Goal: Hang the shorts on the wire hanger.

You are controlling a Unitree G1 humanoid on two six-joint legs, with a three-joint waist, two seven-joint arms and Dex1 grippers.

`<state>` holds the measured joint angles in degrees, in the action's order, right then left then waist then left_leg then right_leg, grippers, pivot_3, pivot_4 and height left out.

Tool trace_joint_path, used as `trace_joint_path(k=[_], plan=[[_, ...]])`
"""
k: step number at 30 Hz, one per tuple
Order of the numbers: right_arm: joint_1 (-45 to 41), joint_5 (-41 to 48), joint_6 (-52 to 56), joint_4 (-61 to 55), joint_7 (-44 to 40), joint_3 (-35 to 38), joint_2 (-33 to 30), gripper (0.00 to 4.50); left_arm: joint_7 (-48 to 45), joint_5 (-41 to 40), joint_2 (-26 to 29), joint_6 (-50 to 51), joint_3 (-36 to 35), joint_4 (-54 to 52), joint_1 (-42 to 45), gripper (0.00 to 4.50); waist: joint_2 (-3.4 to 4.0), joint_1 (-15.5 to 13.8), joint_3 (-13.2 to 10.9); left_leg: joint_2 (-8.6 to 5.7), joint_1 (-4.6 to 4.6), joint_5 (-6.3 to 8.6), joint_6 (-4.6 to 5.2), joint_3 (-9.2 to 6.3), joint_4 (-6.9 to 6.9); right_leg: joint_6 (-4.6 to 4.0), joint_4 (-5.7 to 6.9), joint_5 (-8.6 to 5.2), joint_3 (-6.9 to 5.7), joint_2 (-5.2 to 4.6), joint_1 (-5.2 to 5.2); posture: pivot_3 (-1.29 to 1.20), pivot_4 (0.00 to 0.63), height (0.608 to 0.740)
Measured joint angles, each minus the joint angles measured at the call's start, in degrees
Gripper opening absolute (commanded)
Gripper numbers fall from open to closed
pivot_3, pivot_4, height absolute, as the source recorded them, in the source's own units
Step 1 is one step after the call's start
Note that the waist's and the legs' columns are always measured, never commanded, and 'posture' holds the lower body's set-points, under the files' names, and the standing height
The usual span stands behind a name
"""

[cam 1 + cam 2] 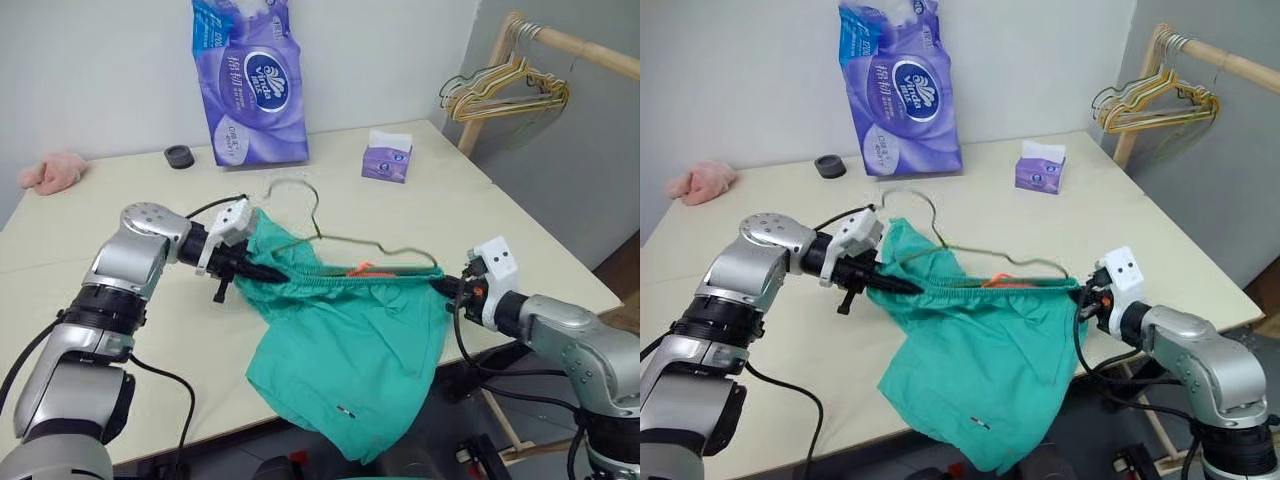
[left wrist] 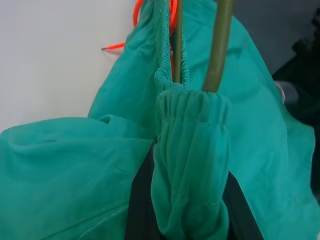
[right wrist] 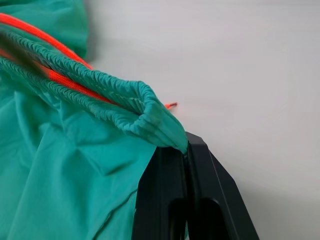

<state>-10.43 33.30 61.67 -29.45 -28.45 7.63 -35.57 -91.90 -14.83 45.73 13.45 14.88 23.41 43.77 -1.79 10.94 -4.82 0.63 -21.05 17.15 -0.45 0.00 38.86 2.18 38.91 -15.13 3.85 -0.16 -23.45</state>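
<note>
Jaws on both sides are clamped on the waistband of the shorts: the left gripper pinches one end, the right gripper the other, stretching it above the table. The hanger has its wire inside the waistband, hook rising behind. Loose fabric droops over the table's front edge.

You get bright, even light over the whole table. The floor below is dark. The shadows are soft and pale, like the thin one under the shorts. The purple bag shines a little where light hits the plastic. Your head views look clear. In the right wrist view, the hanger wire goes fuzzy at the left edge, while the black fingers stay sharp.
</note>
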Motion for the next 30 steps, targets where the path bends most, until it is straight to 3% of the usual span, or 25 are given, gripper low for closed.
trace_joint_path(k=[15, 21, 27, 30], plan=[[-0.82, 6.83, 4.12, -5.69, -0.21, 0.67, -2.36, 0.02, 0.67, 6.5, -2.26, -11.44, 0.02, 8.89, 0.83, 0.0, -0.02, 0.14, -0.02, 0.0, 0.0, 0.01, 0.02, 0.02, 0.0, 0.01, -0.04, -0.01, 0.01, -0.01, 0.03, -0.2, 0.069, 0.74], [-12.08, 11.11, 7.21, -8.57, -0.48, 0.18, -5.06, 0.02, 1.61, 7.3, -3.91, -10.52, 0.02, 8.47, 0.65, 0.0, 0.01, 0.23, -0.05, 0.03, 0.0, 0.02, 0.04, -0.02, -0.01, 0.01, -0.06, -0.01, -0.03, 0.0, 0.02, -0.22, 0.07, 0.74], [-18.56, 10.11, 7.53, -8.73, -2.93, -8.09, -9.63, 0.02, 4.24, 8.65, -5.63, -9.84, -0.05, 7.96, 0.14, 0.0, 0.07, 0.28, -0.11, 0.0, -0.01, 0.05, 0.1, 0.05, 0.02, 0.01, -0.08, -0.01, 0.04, -0.05, 0.01, -0.23, 0.068, 0.74], [-24.29, 7.47, 7.03, -8.44, -3.23, -14.3, -9.04, 0.02, 7.19, 8.92, -8.43, -8.93, -0.09, 7.59, -0.18, 0.0, 0.07, 0.35, -0.11, 0.01, -0.01, 0.06, 0.1, 0.03, 0.02, 0.01, -0.09, -0.01, 0.02, -0.06, 0.01, -0.23, 0.067, 0.74]])
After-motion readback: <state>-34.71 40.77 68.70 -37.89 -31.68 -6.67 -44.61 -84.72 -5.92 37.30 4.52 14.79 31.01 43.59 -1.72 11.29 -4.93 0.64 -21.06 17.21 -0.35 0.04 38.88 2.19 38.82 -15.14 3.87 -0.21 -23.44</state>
